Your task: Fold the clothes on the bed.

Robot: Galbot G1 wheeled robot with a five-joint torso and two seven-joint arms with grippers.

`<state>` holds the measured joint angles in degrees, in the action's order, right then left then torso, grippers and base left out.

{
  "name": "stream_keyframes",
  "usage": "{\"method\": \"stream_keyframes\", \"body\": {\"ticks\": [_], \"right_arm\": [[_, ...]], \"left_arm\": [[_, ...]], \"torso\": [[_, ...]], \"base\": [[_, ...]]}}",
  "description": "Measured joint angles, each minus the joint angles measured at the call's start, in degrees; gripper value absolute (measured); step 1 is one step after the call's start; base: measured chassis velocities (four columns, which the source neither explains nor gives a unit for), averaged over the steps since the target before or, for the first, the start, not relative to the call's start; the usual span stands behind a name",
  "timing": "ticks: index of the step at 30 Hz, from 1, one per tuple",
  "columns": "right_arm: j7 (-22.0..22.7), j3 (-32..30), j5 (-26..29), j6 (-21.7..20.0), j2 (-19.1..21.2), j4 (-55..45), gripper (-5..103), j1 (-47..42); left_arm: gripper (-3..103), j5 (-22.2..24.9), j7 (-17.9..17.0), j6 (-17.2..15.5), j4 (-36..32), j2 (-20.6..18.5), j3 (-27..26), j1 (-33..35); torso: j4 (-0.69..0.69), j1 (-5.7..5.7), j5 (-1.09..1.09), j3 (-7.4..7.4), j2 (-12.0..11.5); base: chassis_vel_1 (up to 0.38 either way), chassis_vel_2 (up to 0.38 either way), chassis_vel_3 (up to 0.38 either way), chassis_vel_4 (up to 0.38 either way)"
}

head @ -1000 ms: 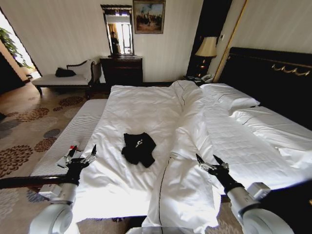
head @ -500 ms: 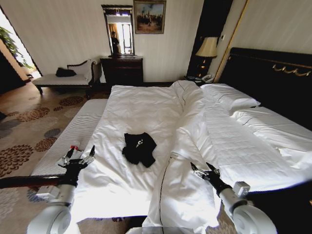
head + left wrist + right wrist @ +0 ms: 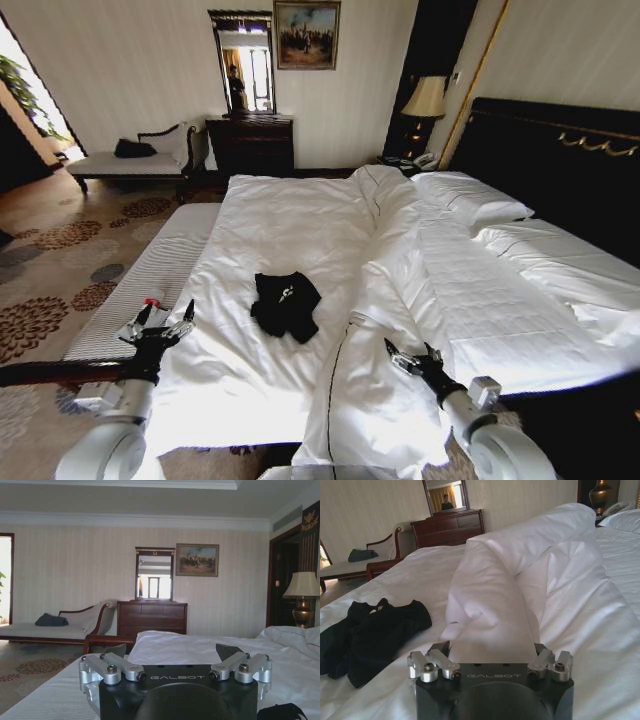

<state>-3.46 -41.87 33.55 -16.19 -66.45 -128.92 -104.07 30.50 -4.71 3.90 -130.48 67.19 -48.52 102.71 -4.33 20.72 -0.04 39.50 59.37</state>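
Observation:
The clothes, a crumpled black T-shirt [image 3: 284, 304] with a bit of white print, lie in a heap on the white sheet of the bed [image 3: 290, 225], near its foot. In the right wrist view the T-shirt [image 3: 367, 635] lies ahead and off to one side. My left gripper [image 3: 163, 320] is open and hovers at the bed's left edge, left of the T-shirt; the T-shirt's edge [image 3: 282, 712] peeks in at the corner of the left wrist view. My right gripper [image 3: 410, 356] is open, low over the bunched duvet, right of the T-shirt.
A thick rolled white duvet [image 3: 385, 290] runs down the bed between the T-shirt and the pillows [image 3: 470, 200]. A grey striped bench [image 3: 150, 275] holding a small red-and-white packet [image 3: 140, 322] stands along the left side. Dresser [image 3: 250, 143], chaise [image 3: 130, 160] and lamp [image 3: 425, 100] stand by the far wall.
My right gripper has moved left and lower, closer to the rolled duvet. The left gripper has barely shifted. The T-shirt lies as before.

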Motion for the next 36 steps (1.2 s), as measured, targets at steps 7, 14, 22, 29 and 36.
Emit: {"method": "stream_keyframes", "body": {"ticks": [7,14,22,29,36], "right_arm": [[0.0,0.0,-0.4,0.2,0.0,0.0,65,-0.3],[0.0,-0.1,-0.7,0.3,-0.2,0.0,32,-0.5],[0.0,-0.2,-0.8,0.3,-0.2,-0.4,5,-0.8],[0.1,-0.3,-0.9,0.3,-0.5,-0.6,1,-1.2],[0.1,-0.7,-1.2,0.4,-0.8,-1.1,1,-1.5]], "left_arm": [[100,0.0,0.0,0.0,0.0,0.0,0.1,-0.1],[100,0.1,0.0,0.0,-0.1,-0.2,0.1,-0.1],[100,0.2,-0.1,0.0,-0.2,-0.3,0.2,-0.5],[100,0.2,-0.2,0.0,-0.2,-0.3,0.2,-0.5],[100,0.3,-0.2,0.0,-0.1,-0.2,0.2,-0.6]], "torso": [[-0.01,0.00,0.00,0.00,0.0],[0.00,0.00,0.00,0.00,0.0],[0.00,0.00,0.00,0.00,0.0],[0.00,0.00,0.00,0.00,0.0],[0.00,0.00,0.01,0.00,0.0]], "base": [[0.000,0.000,0.000,0.000],[0.000,0.000,0.000,0.000],[0.000,0.000,0.000,0.000],[0.000,0.000,0.000,0.000],[0.000,0.000,0.000,0.000]]}}
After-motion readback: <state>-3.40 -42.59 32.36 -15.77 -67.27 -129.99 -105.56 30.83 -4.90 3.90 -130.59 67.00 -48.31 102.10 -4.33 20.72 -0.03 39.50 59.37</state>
